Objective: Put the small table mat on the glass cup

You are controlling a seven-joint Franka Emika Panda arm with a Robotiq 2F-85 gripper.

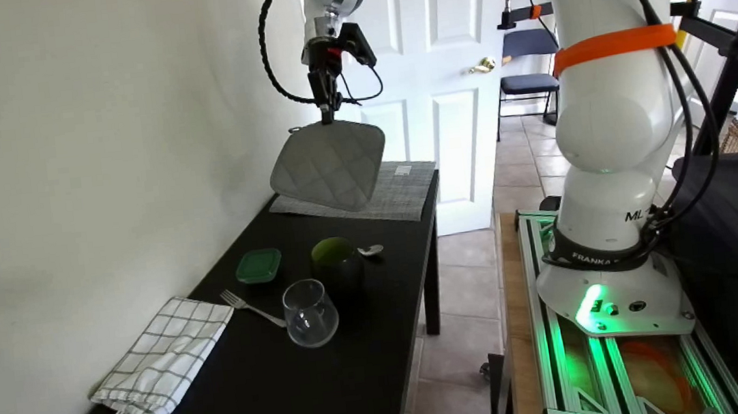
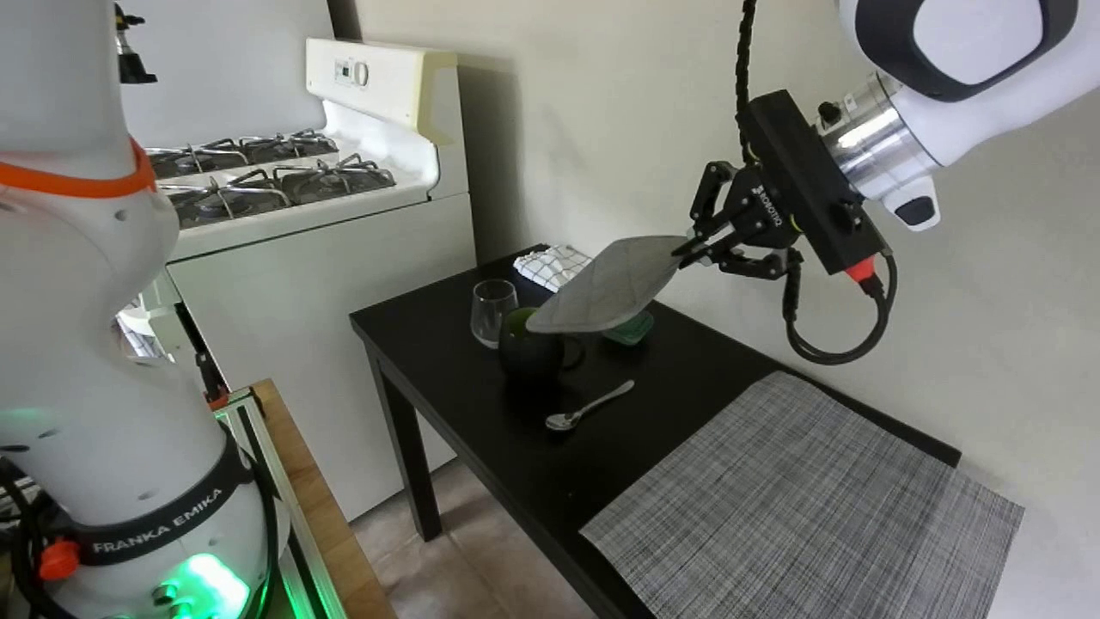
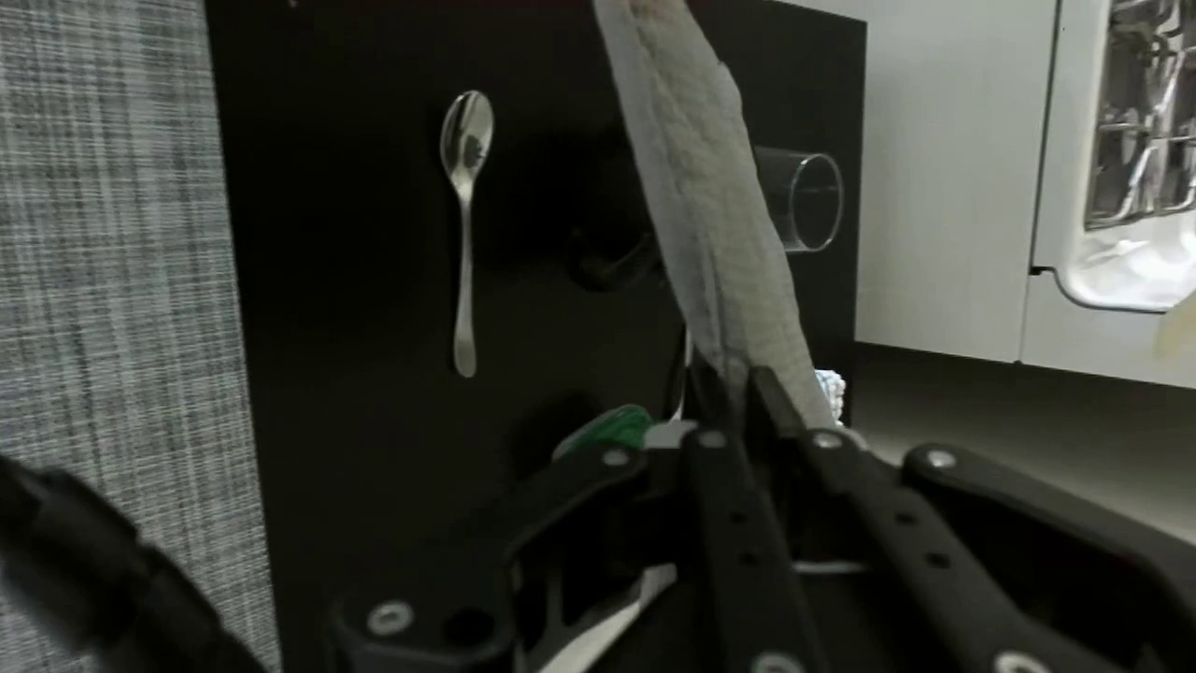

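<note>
The small grey table mat (image 1: 329, 163) hangs in the air over the far part of the black table, held at one edge. It also shows in an exterior view (image 2: 608, 291) and in the wrist view (image 3: 705, 196). My gripper (image 1: 327, 119) is shut on that edge; its fingertips pinch the mat in the wrist view (image 3: 747, 397). The clear glass cup (image 1: 311, 317) stands upright on the table, lower than the mat and apart from it. It shows in an exterior view (image 2: 492, 314) and, partly behind the mat, in the wrist view (image 3: 811, 201).
A dark green mug (image 1: 338, 272) stands beside the glass cup. A green container (image 1: 258, 266), a fork (image 1: 253, 307) and a spoon (image 2: 593, 406) lie near. A checked cloth (image 1: 165, 358) and a larger grey placemat (image 2: 799, 516) lie on the table. A wall (image 1: 96, 160) runs along it.
</note>
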